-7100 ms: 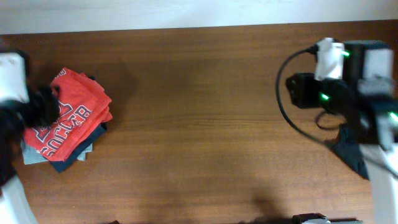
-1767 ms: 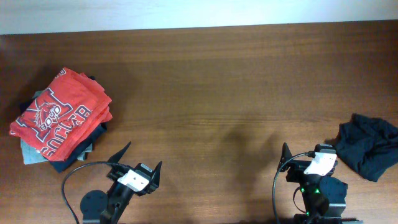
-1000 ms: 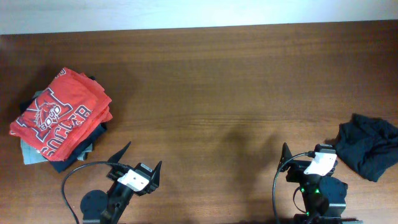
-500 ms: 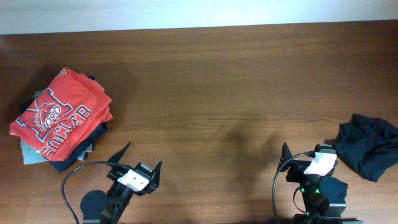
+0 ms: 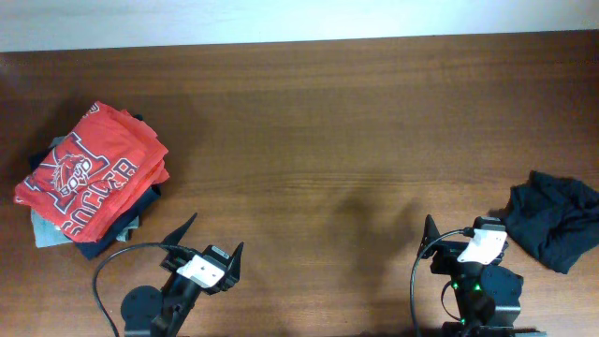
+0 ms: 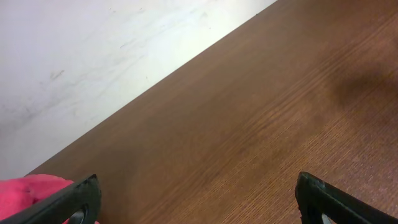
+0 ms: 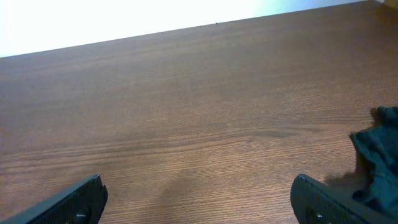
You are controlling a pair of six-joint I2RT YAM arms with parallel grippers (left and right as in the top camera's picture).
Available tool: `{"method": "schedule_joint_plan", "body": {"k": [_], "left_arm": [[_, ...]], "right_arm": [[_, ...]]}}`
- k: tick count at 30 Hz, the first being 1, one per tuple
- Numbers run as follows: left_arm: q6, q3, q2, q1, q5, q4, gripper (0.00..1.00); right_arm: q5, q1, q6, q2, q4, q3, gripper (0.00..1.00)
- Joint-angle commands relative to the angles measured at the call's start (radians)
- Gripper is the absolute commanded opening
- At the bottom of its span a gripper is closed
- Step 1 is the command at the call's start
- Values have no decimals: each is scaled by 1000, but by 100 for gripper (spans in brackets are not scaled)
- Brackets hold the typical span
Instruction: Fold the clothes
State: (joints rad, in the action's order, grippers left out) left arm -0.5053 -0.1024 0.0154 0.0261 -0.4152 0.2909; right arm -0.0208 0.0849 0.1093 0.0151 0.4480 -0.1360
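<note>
Both tools moved since earlier frame; left tool [image 5: 208, 249] and right tool [image 5: 459, 234] parked at desk [image 5: 318, 140] edge, both released; dark garment [image 5: 554, 219] crumpled, awaiting fold across the table from folded stack [image 5: 89, 178]

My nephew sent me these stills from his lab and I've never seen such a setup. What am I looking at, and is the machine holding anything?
These are three camera views of one wooden table. The top-down picture shows two robot arms parked at the near edge: the left hand and the right hand. The other two pictures come from small cameras on each wrist, so the dark tips at their bottom corners are that hand's own fingers.

On the table lie a stack of folded clothes at the left, topped by a red tee printed "SOCCER", and a crumpled dark garment at the right, not yet folded.

Both hands are open and hold nothing.
</note>
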Motion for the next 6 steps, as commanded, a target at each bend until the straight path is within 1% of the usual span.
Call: {"method": "schedule_joint_plan", "body": {"k": [1,6], "left_arm": [[-5,10,-10,5,4,-6,99],[-5,10,-10,5,4,-6,99]], "right_arm": [[-2,7,8,-6,1,7,99],[-2,7,8,-6,1,7,99]]}}
